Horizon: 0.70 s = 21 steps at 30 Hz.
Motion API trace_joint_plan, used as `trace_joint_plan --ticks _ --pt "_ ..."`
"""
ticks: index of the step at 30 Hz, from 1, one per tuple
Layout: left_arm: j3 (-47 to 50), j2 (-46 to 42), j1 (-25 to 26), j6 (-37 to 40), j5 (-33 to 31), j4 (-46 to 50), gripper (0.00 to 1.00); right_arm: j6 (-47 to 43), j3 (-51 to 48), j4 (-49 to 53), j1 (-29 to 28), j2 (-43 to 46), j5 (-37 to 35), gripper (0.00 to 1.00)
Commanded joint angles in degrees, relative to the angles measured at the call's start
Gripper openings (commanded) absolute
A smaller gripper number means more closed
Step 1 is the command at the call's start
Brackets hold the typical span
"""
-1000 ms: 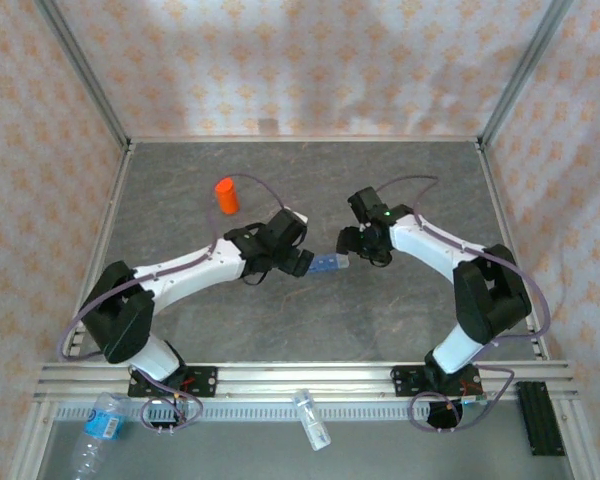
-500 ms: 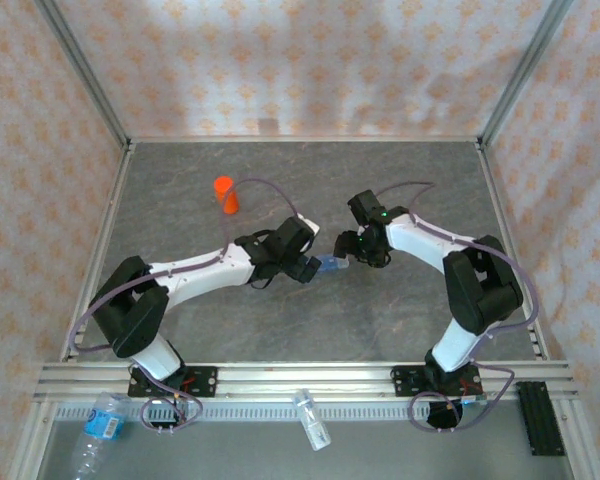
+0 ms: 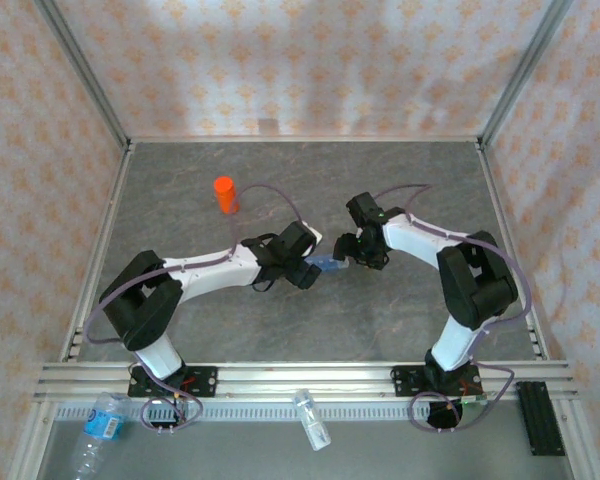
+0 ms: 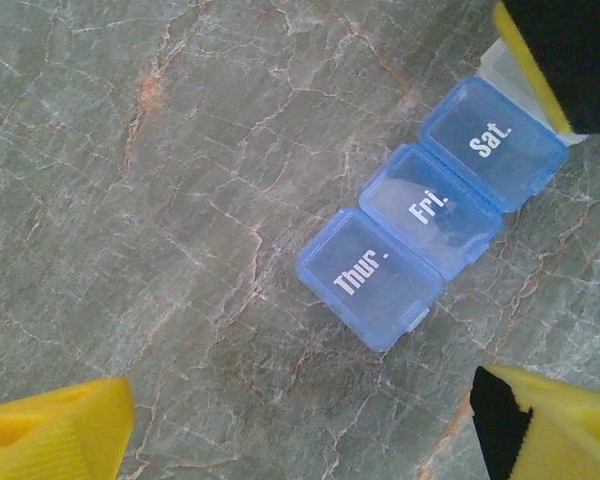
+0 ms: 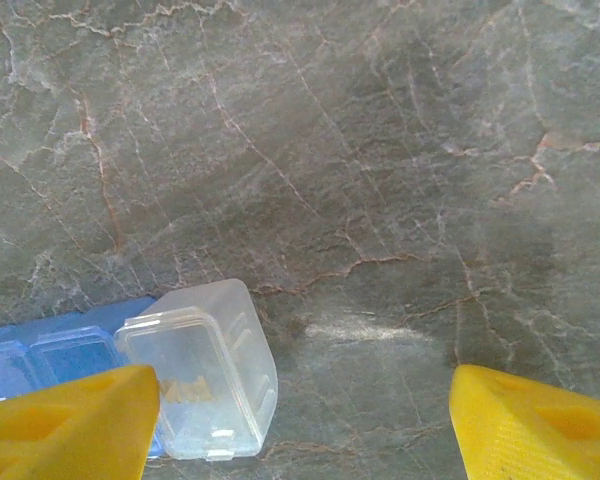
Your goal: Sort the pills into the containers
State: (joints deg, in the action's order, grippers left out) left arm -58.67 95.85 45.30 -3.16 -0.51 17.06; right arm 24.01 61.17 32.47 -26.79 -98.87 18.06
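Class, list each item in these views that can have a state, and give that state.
blue pill organizer: Thur, Fri, Sat lids shut
clear end compartment: something tan inside, lid unclear
orange vial: upright
left gripper: open, empty
right gripper: open, empty
water bottle: lying down

The top external camera looks down from high above the near edge, taking in the whole grey table (image 3: 400, 320). Both wrist cameras face steeply down, close to that surface, and share the blue pill organizer (image 4: 430, 215), seen from opposite ends.
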Motion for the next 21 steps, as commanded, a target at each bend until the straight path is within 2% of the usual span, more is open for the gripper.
trace_joint_plan --ticks 1,13,21 --pt "0.67 0.86 0.33 1.35 0.28 -1.0 0.88 0.15 -1.11 -0.3 0.24 -0.54 -0.53 0.76" --pt "1.06 3.16 0.31 4.54 3.91 -1.6 0.87 0.28 -1.62 -0.48 0.24 -1.32 -0.84 0.76" --pt "-1.16 6.43 0.12 5.81 3.54 0.4 0.86 0.51 -2.41 -0.91 0.2 -1.66 -0.66 0.75"
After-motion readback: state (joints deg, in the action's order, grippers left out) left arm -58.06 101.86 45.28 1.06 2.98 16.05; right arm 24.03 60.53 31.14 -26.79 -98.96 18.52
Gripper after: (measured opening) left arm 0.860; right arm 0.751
